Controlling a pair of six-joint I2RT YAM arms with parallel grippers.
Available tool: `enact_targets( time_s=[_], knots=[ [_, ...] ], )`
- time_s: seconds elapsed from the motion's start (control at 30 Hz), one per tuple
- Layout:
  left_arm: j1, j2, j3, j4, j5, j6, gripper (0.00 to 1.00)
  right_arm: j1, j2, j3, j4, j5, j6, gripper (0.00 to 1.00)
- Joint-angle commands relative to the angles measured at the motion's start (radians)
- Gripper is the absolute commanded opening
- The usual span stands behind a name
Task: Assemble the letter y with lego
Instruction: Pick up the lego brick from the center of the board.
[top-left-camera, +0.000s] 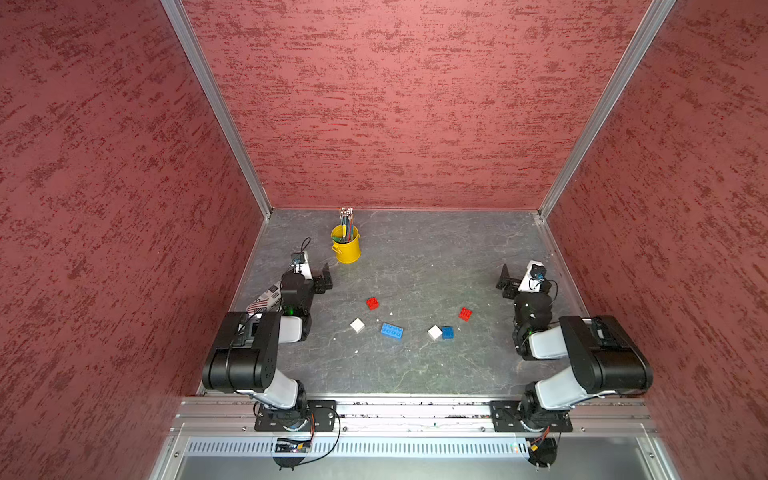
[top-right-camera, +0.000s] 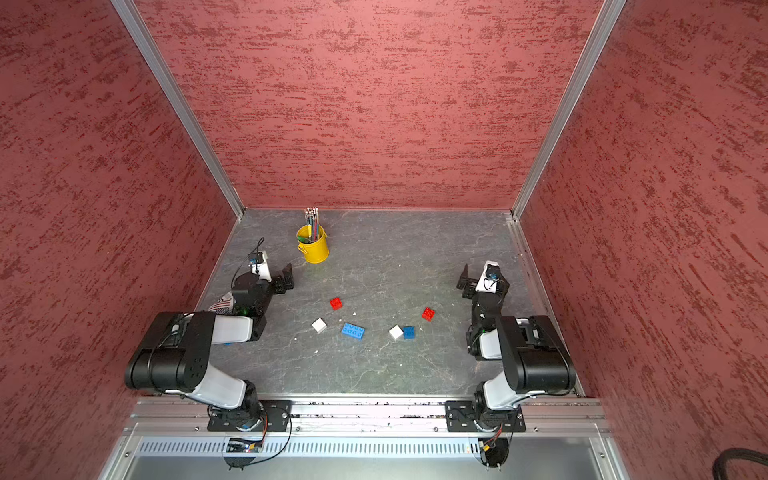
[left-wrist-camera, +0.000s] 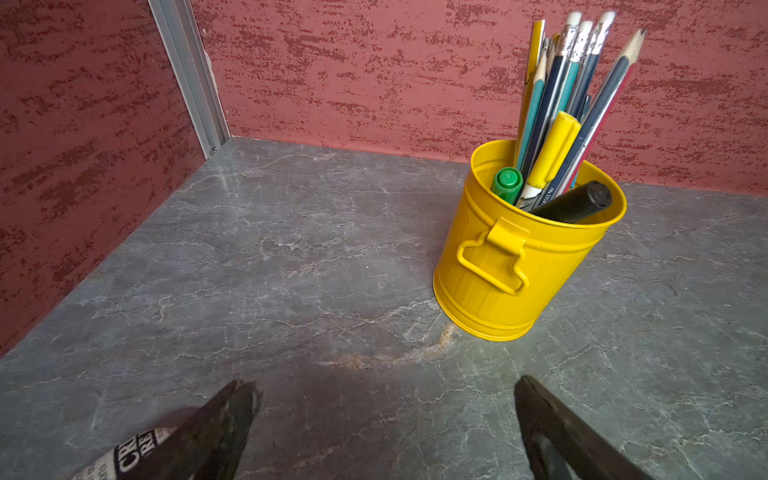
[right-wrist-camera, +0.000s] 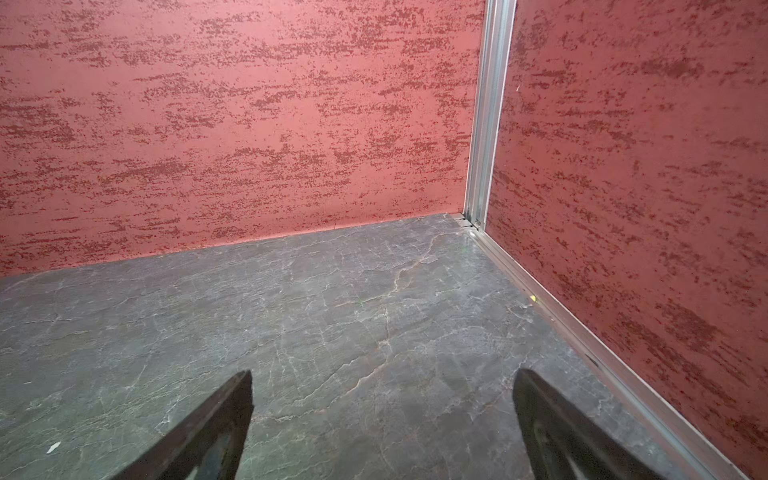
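Lego (top-right-camera: 353, 331) is lying loose on the counter (top-left-camera: 415, 374) as six separate bricks, all studs up and all one layer high. Nearest the arm bases, a rough row is running across the counter. It starts with the left white brick (top-left-camera: 357, 325), then comes the blue rectangle (top-left-camera: 392, 332), and then the right white brick (top-left-camera: 435, 332), which is touching the blue square (top-left-camera: 447, 332) on its right. The blue rectangle is lying flat with its long axis running side to side between the two arms, its right end angling slightly nearer the bases. It is sitting apart from the white bricks on either side. A little farther back, the left red brick (top-left-camera: 372, 303) and the right red brick (top-left-camera: 465, 313) are sitting well apart from each other, each turned at a slant. Farther still, the left pincer (top-left-camera: 325, 279) is sitting low near the left edge, its jaws standing wide apart and gripping nothing. A printed item (top-left-camera: 266, 297) is lying partly hidden under that arm. The right pincer (top-left-camera: 504, 280) is hanging near the right edge, likewise spread wide and empty, and its wrist view is showing only bare counter and the far corner. At the back, the yellow bucket (left-wrist-camera: 528, 249) is standing upright, holding pencils (left-wrist-camera: 582, 62) and markers.
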Motion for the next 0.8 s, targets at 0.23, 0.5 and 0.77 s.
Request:
enact_targets(
  time_s=[0.23, 0.5, 0.77],
  knots=[
    [0.004, -0.002, 0.001, 0.017, 0.007, 0.009, 1.0, -0.008, -0.002, 0.007, 0.023, -0.006, 0.01, 1.0],
    [0.005, -0.002, 0.002, 0.016, 0.007, 0.009, 1.0, -0.007, -0.002, 0.005, 0.024, -0.006, 0.01, 1.0],
    [0.016, -0.004, 0.001, 0.014, 0.033, 0.003, 1.0, -0.008, -0.002, 0.005, 0.024, -0.006, 0.01, 1.0]
  ],
)
